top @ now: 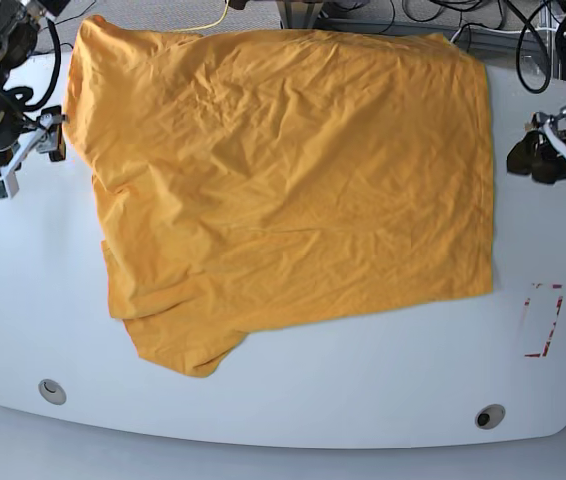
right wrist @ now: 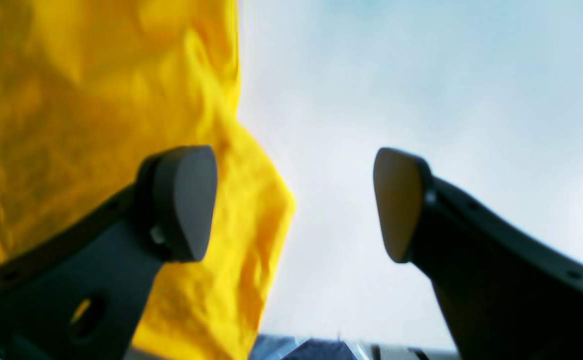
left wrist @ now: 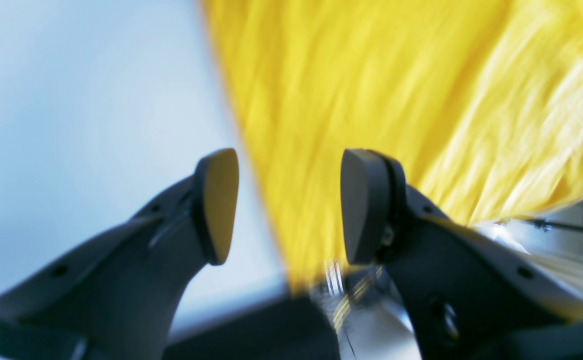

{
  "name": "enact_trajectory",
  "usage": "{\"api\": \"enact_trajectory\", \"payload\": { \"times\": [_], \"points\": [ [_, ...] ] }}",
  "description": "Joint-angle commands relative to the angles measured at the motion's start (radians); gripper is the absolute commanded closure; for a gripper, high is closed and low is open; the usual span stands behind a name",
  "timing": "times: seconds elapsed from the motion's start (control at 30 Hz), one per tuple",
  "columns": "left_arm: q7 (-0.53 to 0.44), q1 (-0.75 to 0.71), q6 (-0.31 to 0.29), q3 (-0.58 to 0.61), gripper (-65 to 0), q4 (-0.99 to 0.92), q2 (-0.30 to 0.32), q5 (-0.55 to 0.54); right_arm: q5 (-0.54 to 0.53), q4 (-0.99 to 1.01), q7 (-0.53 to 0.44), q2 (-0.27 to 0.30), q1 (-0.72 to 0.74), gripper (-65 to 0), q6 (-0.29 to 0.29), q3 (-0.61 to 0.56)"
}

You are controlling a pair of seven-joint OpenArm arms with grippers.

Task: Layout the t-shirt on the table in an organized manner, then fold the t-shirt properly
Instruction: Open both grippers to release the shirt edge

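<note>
The orange-yellow t-shirt (top: 283, 190) lies spread and wrinkled across most of the white table (top: 363, 380), with one sleeve bunched at the front left. My left gripper (top: 525, 156) hovers just off the shirt's right edge. In the left wrist view the left gripper (left wrist: 289, 205) is open, with nothing between its pads and blurred t-shirt (left wrist: 371, 75) behind. My right gripper (top: 55, 135) sits at the shirt's left edge. Seen from the right wrist, the right gripper (right wrist: 294, 205) is open and empty, with the t-shirt (right wrist: 71, 100) behind its left finger.
A red tape outline (top: 543, 320) marks the table at the right. Two round grey grommets (top: 51, 390) (top: 489, 416) sit near the front edge. Cables and frame parts run along the back beyond the table.
</note>
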State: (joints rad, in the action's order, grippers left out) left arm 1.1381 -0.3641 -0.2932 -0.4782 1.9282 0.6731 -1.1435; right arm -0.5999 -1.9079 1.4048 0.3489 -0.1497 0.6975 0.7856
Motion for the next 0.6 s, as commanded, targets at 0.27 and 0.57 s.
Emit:
{"api": "enact_trajectory", "payload": {
  "times": [0.27,0.57],
  "points": [
    [-0.016,0.304,-0.005,0.189,-31.0,-0.148,-0.123,0.222,0.162,0.304,-0.184,0.020,0.273,-47.4,0.001,-0.125],
    [-0.017,0.408,-0.005,0.246,-30.8,-0.186,-0.197,0.287,0.171,0.508,-0.233,0.020,0.384,-47.4,0.001,-0.168]
  ]
}}
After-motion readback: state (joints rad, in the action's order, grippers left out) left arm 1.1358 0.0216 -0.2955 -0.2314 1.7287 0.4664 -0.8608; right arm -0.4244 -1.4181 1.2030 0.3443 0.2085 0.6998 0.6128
